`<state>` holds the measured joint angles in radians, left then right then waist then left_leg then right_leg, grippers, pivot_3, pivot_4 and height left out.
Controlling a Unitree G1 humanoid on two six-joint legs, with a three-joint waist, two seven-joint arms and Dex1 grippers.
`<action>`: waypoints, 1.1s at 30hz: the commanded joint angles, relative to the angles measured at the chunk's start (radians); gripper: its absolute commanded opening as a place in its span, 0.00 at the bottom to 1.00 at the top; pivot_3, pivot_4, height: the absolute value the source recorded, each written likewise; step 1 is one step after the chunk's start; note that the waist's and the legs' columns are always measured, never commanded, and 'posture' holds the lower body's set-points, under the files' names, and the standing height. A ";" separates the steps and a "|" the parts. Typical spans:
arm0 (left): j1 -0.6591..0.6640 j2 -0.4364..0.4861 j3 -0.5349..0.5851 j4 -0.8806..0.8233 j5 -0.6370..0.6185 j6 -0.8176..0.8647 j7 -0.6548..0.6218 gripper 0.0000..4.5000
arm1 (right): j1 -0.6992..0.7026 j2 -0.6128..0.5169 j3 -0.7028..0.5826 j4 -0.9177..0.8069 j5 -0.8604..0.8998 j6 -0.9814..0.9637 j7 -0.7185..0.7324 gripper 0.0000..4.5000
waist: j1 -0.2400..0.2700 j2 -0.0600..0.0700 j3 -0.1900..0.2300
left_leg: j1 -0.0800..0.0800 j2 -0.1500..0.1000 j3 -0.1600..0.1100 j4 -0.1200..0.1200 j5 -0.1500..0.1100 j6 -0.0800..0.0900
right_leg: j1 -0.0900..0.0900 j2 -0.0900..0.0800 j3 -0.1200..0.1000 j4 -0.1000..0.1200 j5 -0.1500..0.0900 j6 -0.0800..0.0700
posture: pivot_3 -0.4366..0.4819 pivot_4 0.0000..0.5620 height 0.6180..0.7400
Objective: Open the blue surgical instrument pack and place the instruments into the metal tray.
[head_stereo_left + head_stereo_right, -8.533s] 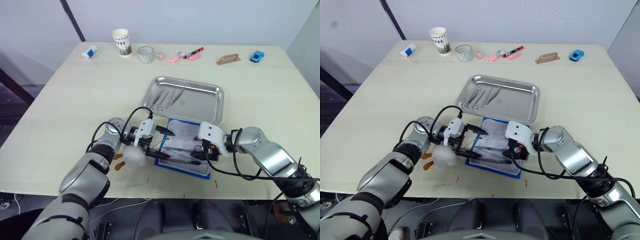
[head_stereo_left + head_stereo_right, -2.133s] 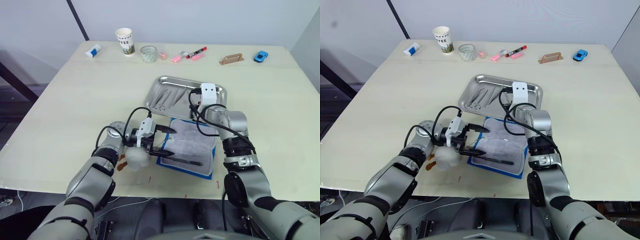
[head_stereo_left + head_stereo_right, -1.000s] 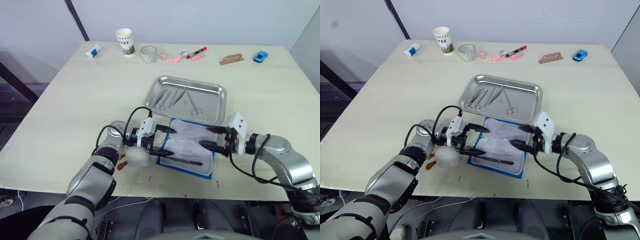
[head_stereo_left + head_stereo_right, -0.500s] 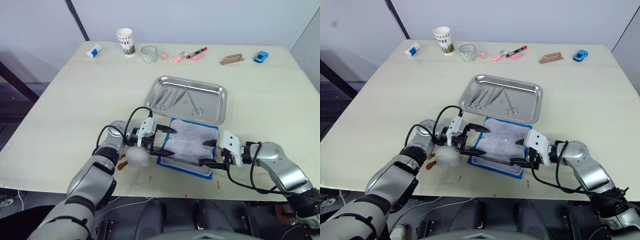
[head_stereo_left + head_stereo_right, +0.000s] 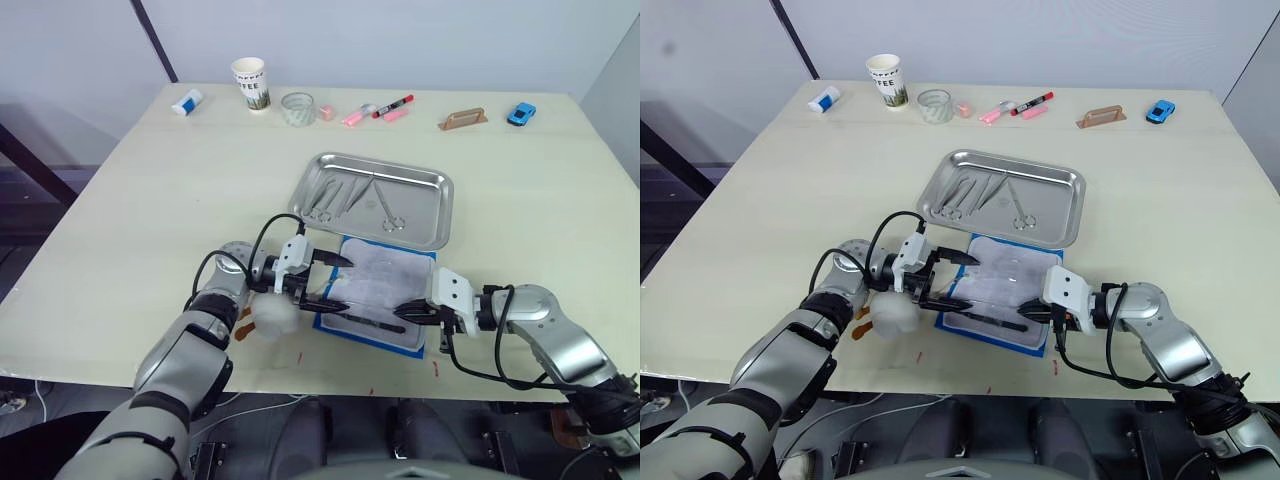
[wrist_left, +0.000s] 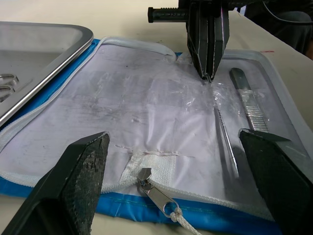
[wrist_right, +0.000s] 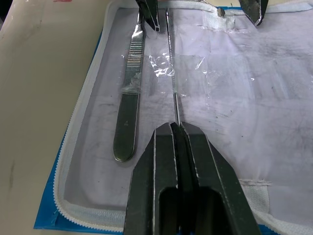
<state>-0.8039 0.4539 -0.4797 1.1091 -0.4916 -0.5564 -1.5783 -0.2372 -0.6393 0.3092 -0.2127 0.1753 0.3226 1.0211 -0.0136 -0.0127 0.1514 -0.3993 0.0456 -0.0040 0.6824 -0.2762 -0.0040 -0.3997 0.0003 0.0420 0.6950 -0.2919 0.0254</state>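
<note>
**Steel probe pinched by R claw inside open blue pack**

Blue surgical instrument pack (image 5: pixel 377 296) lies unzipped and flat on the counter (image 5: pixel 150 200), pale lining up, just in front of the metal tray (image 5: pixel 372 199); the pack's far edge is at the tray's near rim. Two instruments left in the pack: a thin needle-like probe (image 7: pixel 171 63) and a flat scalpel-type handle (image 7: pixel 128 100), lying side by side, parallel, close but apart, under crinkled clear film. R claw (image 7: pixel 177 128) has fingers pressed together on one end of the thin probe, tips down at the lining. L claw (image 6: pixel 171 142) is spread wide over the pack's opposite end near the zip pull (image 6: pixel 155 196), fingers not touching anything. Tray holds several instruments: forceps/tweezers (image 5: pixel 330 198) in the left half, scissors (image 5: pixel 386 205) near the middle. Far edge of counter: paper cup (image 5: pixel 251 83), glass jar (image 5: pixel 297 108), red-capped marker (image 5: pixel 393 104), blue toy car (image 5: pixel 518 112).
</note>
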 commanded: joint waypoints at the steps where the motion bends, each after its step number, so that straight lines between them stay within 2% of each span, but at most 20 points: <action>1: 0.023 -0.003 -0.025 0.026 0.033 0.001 -0.036 1.00 | 0.002 -0.022 -0.001 -0.027 -0.012 0.007 0.011 0.01 | 0.000 0.000 0.000 | 0.000 0.000 0.000 0.000 0.000 0.000 | 0.000 0.000 0.000 0.000 0.000 0.000 | 0.48 0.27 0.88; 21: 0.026 0.001 -0.030 0.021 0.030 0.001 -0.036 1.00 | -0.019 -0.208 -0.120 -0.232 0.072 0.165 0.066 0.01 | 0.001 0.000 0.000 | 0.000 0.000 0.000 0.000 0.000 0.000 | 0.000 0.000 0.000 0.000 0.000 0.000 | 0.48 0.27 0.88; 33: 0.026 -0.004 -0.031 0.022 0.029 0.000 -0.036 1.00 | 0.050 -0.323 -0.227 -0.196 0.090 0.092 0.119 0.01 | 0.002 0.000 0.000 | 0.000 0.000 0.000 0.000 0.000 0.000 | 0.000 0.000 0.000 -0.001 0.000 0.000 | 0.48 0.27 0.88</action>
<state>-0.8040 0.4526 -0.4819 1.1078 -0.4917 -0.5567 -1.5782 -0.1933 -0.9423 0.1365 -0.4091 0.2493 0.4455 1.1287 -0.0120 -0.0131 0.1517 -0.3997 0.0456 -0.0040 0.6825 -0.2762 -0.0040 -0.3996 -0.0001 0.0418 0.6945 -0.2917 0.0251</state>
